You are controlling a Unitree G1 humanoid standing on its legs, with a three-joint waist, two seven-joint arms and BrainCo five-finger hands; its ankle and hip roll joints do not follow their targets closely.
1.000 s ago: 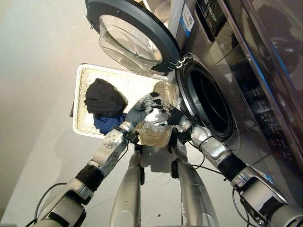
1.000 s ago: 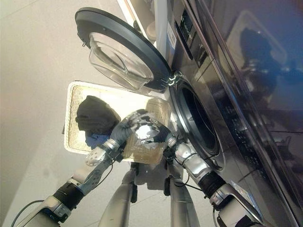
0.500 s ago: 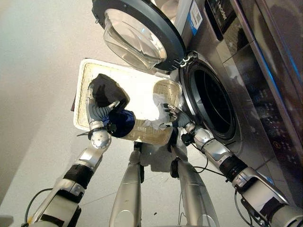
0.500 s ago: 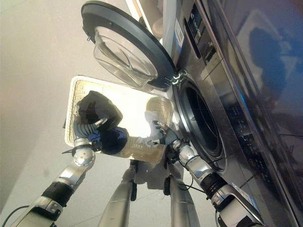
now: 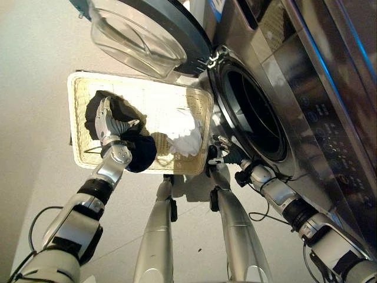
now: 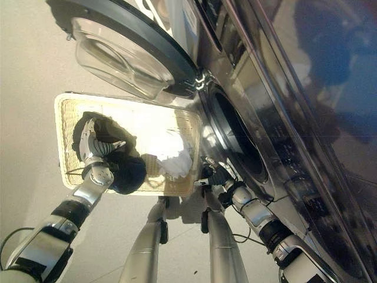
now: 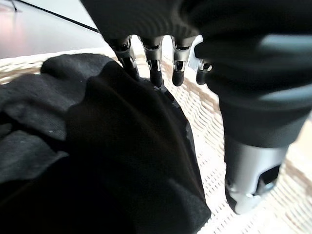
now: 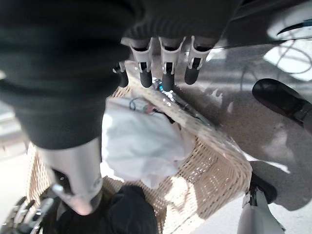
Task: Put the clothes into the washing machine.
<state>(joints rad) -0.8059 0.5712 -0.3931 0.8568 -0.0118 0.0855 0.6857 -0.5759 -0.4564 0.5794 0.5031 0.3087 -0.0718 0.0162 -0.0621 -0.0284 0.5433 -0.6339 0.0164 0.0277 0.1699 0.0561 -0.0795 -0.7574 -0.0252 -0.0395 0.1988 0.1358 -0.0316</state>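
Pale woven wicker laundry basket [image 5: 79,88], rectangular, sits on the light floor [image 5: 35,47] just beside the dark grey front-loading washing machine [image 5: 306,88]. The machine's round door with a clear glass bowl [image 5: 141,32] is swung wide open above the basket, and the dark drum opening [image 5: 250,115] is exposed with nothing visible inside.

Clothes are in the basket: a crumpled black garment [image 7: 87,146] at the end far from the machine, a dark navy bundle [image 5: 141,152] by the near rim, and a crumpled white cloth [image 5: 184,135] at the end next to the machine.

Left hand [image 5: 108,125] is over the black garment. In the left wrist view its fingers [image 7: 155,68] are straight with dark tips touching the top of the black fabric, thumb [image 7: 251,175] held apart over bare wicker; nothing is gripped, hand loosely spread.

Right hand [image 5: 225,152] hangs at the basket's near corner by the machine, between the basket rim and the lower edge of the drum opening. In the right wrist view its fingers [image 8: 165,61] are extended and relaxed above the basket rim, thumb [image 8: 73,180] apart, white cloth below it but not touched. That hand holds nothing.
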